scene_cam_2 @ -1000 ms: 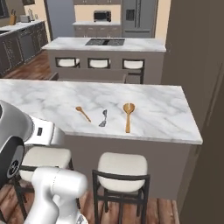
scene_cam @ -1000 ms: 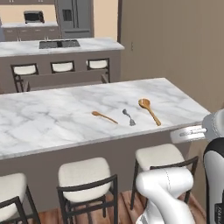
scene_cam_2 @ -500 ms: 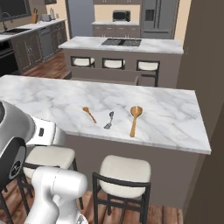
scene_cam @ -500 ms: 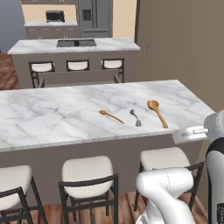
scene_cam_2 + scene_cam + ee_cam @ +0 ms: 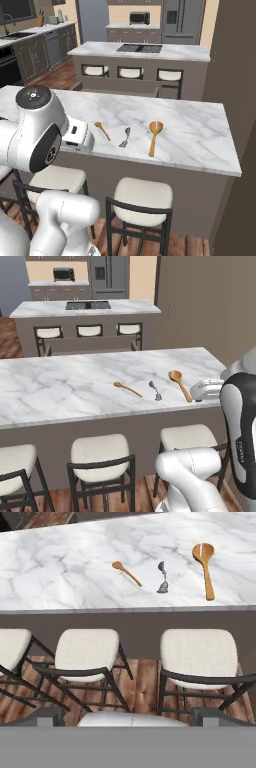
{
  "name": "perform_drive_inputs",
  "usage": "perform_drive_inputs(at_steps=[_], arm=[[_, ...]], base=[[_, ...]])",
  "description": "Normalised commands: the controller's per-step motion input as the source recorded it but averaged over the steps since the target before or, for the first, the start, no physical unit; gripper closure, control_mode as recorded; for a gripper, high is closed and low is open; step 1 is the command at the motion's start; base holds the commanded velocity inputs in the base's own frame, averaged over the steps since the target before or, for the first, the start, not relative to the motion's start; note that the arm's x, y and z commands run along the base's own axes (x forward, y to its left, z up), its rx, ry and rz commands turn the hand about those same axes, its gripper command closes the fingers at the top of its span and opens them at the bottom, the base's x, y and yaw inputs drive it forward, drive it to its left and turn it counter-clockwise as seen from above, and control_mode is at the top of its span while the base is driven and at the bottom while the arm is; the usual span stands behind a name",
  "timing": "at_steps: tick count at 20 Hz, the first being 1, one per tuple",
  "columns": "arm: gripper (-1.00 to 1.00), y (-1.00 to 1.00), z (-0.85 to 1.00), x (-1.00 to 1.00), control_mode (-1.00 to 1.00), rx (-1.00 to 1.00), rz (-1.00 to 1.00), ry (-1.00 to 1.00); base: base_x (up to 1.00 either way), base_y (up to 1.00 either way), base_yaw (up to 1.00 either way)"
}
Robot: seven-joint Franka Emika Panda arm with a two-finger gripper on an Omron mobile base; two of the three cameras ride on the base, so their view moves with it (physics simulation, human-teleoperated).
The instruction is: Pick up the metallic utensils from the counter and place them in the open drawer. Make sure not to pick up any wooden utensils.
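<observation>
Your two-finger gripper hangs raised in front of the counter, its dark fingertips spread wide apart with nothing between them, so the claw is released. Directly under it in the hand view you have two cream-cushioned stools with black metal frames standing on a brown wood floor.

Beyond the stools runs the long white marble counter with grey veins. Near its front edge three utensils lie in a row, each apart from the next. The short silver-grey metal spoon sits in the middle; you also see it in the left base view and the right base view. On one side of it lies the short thin orange-brown wooden spoon, on the other the longer orange-brown wooden spoon with a broad round bowl. Both wooden spoons rest flat on the marble.

Farther back stands a second marble-topped island with a black inset top, three more stools along its front, and grey kitchen cabinets behind.
</observation>
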Motion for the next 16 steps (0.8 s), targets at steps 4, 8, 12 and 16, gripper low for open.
perform_drive_inputs(at_steps=[4, 8, 12, 16], arm=[[-1.0, -0.37, -0.38, 0.94, -1.0, 0.0, -0.07, 0.14], [-1.0, -0.44, -0.53, 0.92, -1.0, 0.0, -0.08, 0.07], [-1.0, -0.48, -0.65, 0.75, -1.0, 0.0, -0.08, 0.05], [-1.0, -0.01, -0.63, 0.68, -1.0, 0.0, -0.11, 0.02]], base=[[0.0, 0.0, 0.0], [0.0, 0.0, 0.0], [0.0, 0.0, 0.0], [0.0, 0.0, 0.0]])
